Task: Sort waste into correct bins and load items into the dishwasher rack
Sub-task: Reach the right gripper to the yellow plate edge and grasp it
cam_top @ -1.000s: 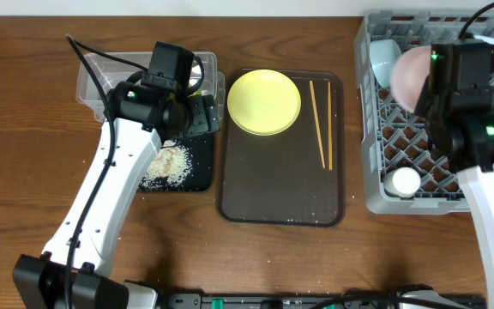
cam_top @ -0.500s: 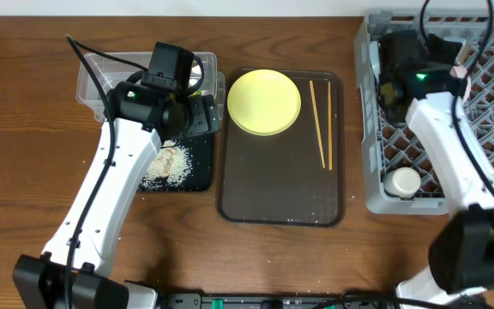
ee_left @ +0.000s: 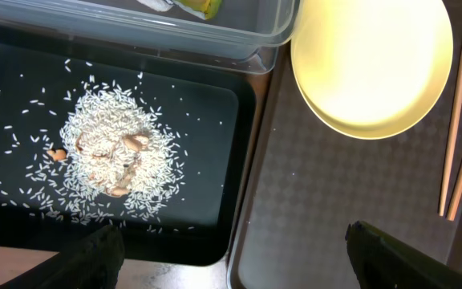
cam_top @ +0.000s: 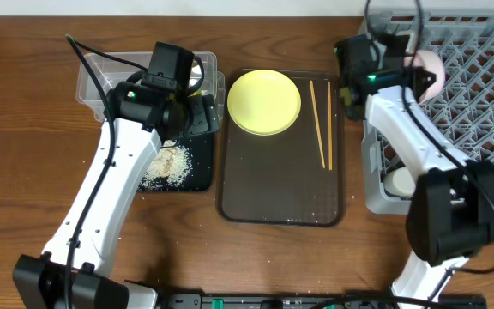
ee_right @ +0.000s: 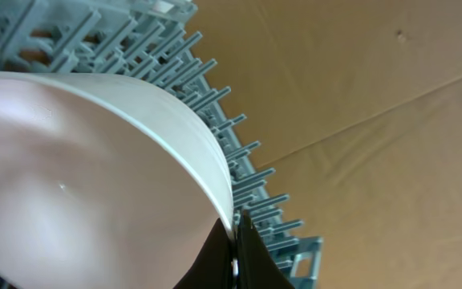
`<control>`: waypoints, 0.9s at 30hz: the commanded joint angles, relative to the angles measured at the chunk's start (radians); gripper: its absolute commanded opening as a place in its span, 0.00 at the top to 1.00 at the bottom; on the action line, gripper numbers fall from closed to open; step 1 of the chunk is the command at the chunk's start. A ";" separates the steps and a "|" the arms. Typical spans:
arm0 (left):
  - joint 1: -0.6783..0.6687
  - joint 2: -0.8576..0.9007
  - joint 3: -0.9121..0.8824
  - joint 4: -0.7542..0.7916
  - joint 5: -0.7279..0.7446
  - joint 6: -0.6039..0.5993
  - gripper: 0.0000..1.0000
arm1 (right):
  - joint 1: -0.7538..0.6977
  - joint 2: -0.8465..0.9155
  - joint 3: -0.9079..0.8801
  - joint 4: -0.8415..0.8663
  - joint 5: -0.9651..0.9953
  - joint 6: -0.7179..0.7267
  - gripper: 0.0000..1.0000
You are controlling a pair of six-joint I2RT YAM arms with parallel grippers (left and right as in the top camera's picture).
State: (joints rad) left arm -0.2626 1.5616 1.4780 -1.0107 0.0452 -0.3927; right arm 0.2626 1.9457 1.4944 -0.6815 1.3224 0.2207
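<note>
My right gripper (cam_top: 408, 65) (ee_right: 235, 234) is shut on the rim of the pink bowl (cam_top: 429, 70) (ee_right: 79, 177), holding it tilted over the far left of the grey dishwasher rack (cam_top: 487, 112) (ee_right: 215, 104). A small white cup (cam_top: 401, 181) stands in the rack. The light blue bowl is hidden by the arm. My left gripper (cam_top: 199, 114) (ee_left: 231, 265) is open and empty over the edge between the black tray (cam_top: 197, 176) (ee_left: 207, 120) with rice (ee_left: 119, 152) and the brown tray (cam_top: 281, 197). The yellow plate (cam_top: 264, 101) (ee_left: 367, 64) and chopsticks (cam_top: 320, 124) (ee_left: 455, 136) lie on the brown tray.
The clear tub (cam_top: 101, 69) (ee_left: 175, 32) sits behind the black tray, with the green-and-orange wrapper (ee_left: 195, 6) inside. Rice grains are scattered inside the black tray.
My right wrist has swung left from over the rack to its left edge, still holding the pink bowl. The left arm has not moved.
</note>
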 commanded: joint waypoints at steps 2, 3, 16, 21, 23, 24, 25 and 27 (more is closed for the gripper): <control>0.005 0.003 0.004 -0.002 -0.012 0.002 0.09 | 0.014 0.064 0.000 -0.007 0.174 -0.036 0.99; 0.005 0.003 0.004 -0.002 -0.012 0.002 0.09 | 0.014 0.070 0.000 -0.008 0.190 -0.036 0.99; 0.005 0.003 0.004 -0.002 -0.012 0.002 0.09 | 0.062 0.069 0.000 -0.214 0.033 0.086 0.99; 0.005 0.003 0.004 -0.002 -0.012 0.002 0.09 | 0.106 0.069 0.000 -0.317 -0.081 0.109 0.99; 0.005 0.003 0.004 -0.002 -0.012 0.002 0.09 | 0.117 0.068 0.000 -0.332 -0.106 0.108 0.95; 0.005 0.003 0.004 -0.002 -0.012 0.002 0.09 | 0.119 0.068 0.000 -0.337 -0.114 0.108 0.90; 0.005 0.003 0.004 -0.002 -0.012 0.002 0.09 | 0.123 0.068 0.001 -0.343 -0.128 0.108 0.87; 0.005 0.003 0.004 -0.002 -0.012 0.002 0.09 | 0.128 0.068 0.001 -0.355 -0.162 0.108 0.82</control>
State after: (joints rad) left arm -0.2626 1.5616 1.4780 -1.0111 0.0456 -0.3927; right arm 0.3790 2.0205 1.4933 -1.0279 1.2766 0.3119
